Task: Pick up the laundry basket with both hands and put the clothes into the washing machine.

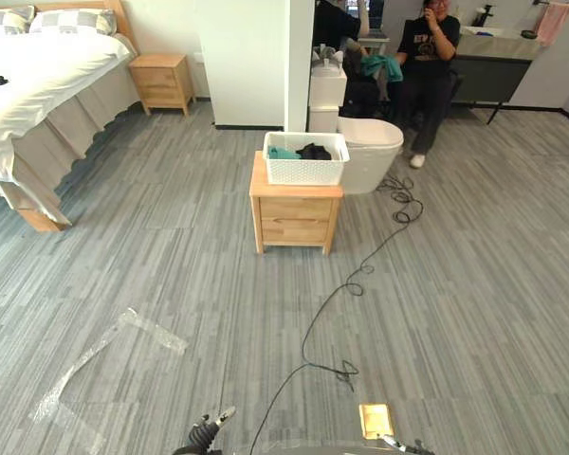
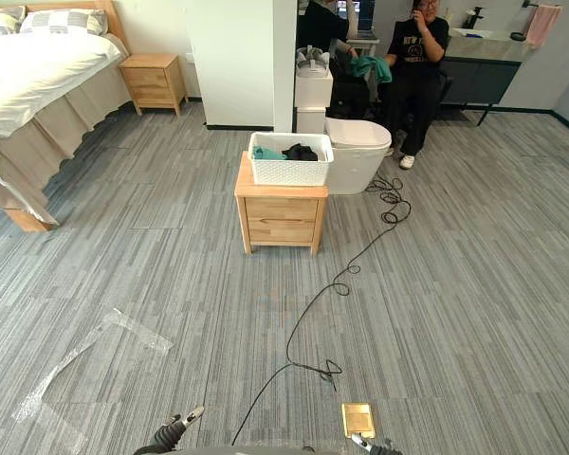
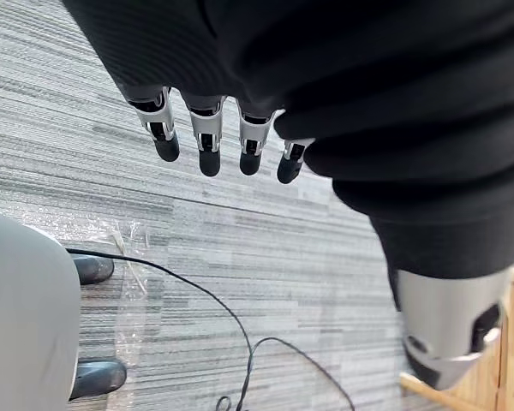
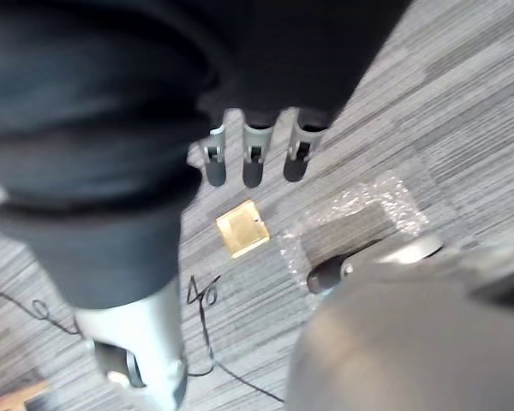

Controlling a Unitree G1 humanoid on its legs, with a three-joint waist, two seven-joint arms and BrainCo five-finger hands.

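A white laundry basket [image 1: 304, 158] stands on a small wooden nightstand [image 1: 295, 218] in the middle of the room, a few steps ahead of me. Teal and black clothes [image 1: 302, 151] lie inside it. My left hand [image 3: 207, 141] hangs low over the grey floor, fingers straight and holding nothing; its fingertips peek in at the bottom edge of the left eye view [image 1: 207, 430]. My right hand [image 4: 253, 158] also hangs over the floor with relaxed, empty fingers, just above a brass floor plate [image 4: 242, 229]. Both hands are far from the basket.
A white toilet [image 1: 370, 152] stands right behind the nightstand beside a white pillar [image 1: 256, 57]. A person [image 1: 427, 66] sits at the back right. A bed [image 1: 38, 85] and a second nightstand [image 1: 161, 81] are at the left. Clear tape [image 1: 104, 351] is stuck on the floor.
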